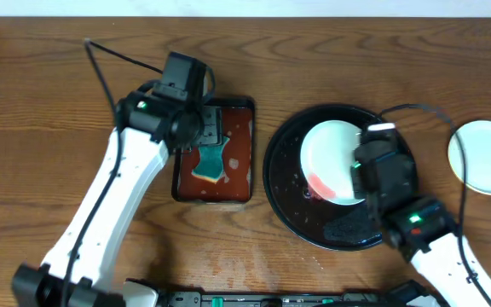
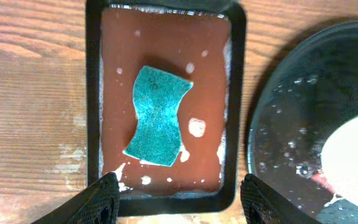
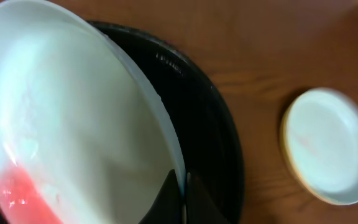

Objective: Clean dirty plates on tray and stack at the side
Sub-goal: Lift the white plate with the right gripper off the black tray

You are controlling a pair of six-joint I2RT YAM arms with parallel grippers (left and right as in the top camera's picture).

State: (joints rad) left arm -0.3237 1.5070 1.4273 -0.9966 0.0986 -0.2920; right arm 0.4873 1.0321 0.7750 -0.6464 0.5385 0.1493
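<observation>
The plate (image 1: 331, 153) being worked on sits over the middle of the black tray (image 1: 273, 183), right of centre in the overhead view. It is white, with a red smear (image 1: 322, 186) on its lower part. The right gripper (image 3: 184, 196) is clenched on its rim, a finger on each face, and the right wrist view suggests the plate is tipped up off the tray on that side. A wiped plate (image 1: 484, 158) lies on the bare table at the far right, well apart from the tray. A yellowish edge shows under it, though whether that is a second plate cannot be told.

The left gripper (image 2: 179, 199) hangs released, fingers spread wide, above the small brown tray (image 2: 92, 93) in the centre-left. The green sponge (image 2: 157, 115) lies there in reddish, foamy water, just ahead of the fingertips.

The left gripper has just let the sponge go, back in its tray. For any more wiping, the left gripper should come down centred on the sponge's narrow waist and close firmly, since the wet sponge will squash and may slip. The right gripper's hold is thin and at the edge, so the wiping should press towards that grip and over the black tray, to catch drips.
</observation>
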